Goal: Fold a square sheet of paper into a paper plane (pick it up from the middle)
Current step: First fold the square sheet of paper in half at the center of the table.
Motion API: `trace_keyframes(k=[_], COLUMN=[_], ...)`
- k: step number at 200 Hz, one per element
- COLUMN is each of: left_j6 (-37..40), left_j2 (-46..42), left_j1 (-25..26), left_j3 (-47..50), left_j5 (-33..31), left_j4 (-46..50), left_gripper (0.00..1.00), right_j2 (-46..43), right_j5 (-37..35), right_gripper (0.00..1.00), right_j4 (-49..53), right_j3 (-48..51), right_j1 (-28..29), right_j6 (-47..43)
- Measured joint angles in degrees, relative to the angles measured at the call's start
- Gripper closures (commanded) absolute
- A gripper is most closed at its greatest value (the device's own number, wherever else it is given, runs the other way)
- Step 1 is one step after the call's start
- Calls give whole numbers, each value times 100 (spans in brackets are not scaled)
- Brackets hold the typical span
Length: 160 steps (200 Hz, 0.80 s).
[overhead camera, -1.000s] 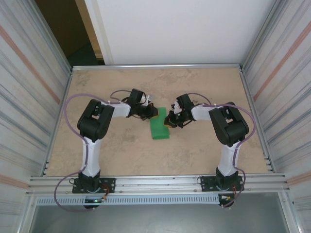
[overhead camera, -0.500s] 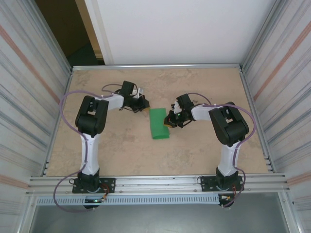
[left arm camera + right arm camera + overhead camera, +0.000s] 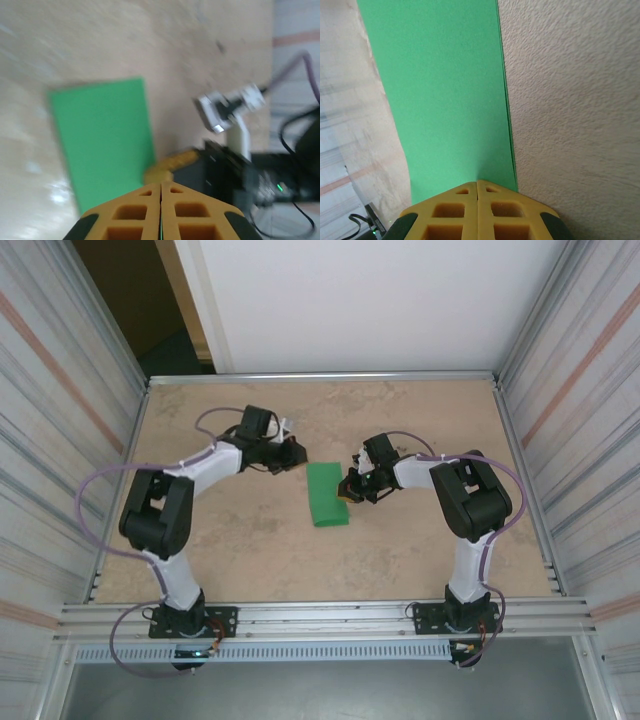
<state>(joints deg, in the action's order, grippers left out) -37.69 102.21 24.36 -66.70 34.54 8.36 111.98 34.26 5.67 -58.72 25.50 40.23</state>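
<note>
The green sheet of paper (image 3: 326, 495) lies flat mid-table as a narrow folded rectangle. In the right wrist view its right edge shows two layers (image 3: 445, 90). My right gripper (image 3: 346, 488) is shut, its tip (image 3: 477, 182) resting on the paper's right edge. My left gripper (image 3: 298, 457) is shut and holds nothing, standing off the paper's far left corner. In the blurred left wrist view, the closed left gripper (image 3: 161, 186) points over the paper (image 3: 105, 140), with the right gripper's yellow fingers (image 3: 170, 165) at the sheet's edge.
The beige table (image 3: 250, 540) is fenced by a metal rail (image 3: 320, 612) at the near edge and ribbed walls (image 3: 70, 440) on both sides. Open tabletop lies in front of and behind the paper.
My left gripper has pulled back to the left off the paper, and its elbow has swung out left. The right gripper and the paper have stayed put.
</note>
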Motion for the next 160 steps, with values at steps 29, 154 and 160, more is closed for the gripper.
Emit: trace_keyframes(k=[29, 154, 160], left_j6=[-334, -645, -605], left_j2=[24, 898, 887], left_j1=[597, 608, 595], left_j3=[555, 911, 946], left_j5=[131, 247, 262], left_j4=[-341, -874, -914], left_gripper=[93, 95, 95], right_j2=[2, 2, 2], right_j5=[0, 0, 0], right_gripper=[100, 100, 100], right_j4=[-2, 0, 0], right_j3=[0, 0, 0], right_j1=[0, 0, -2], right_j6=[0, 0, 2])
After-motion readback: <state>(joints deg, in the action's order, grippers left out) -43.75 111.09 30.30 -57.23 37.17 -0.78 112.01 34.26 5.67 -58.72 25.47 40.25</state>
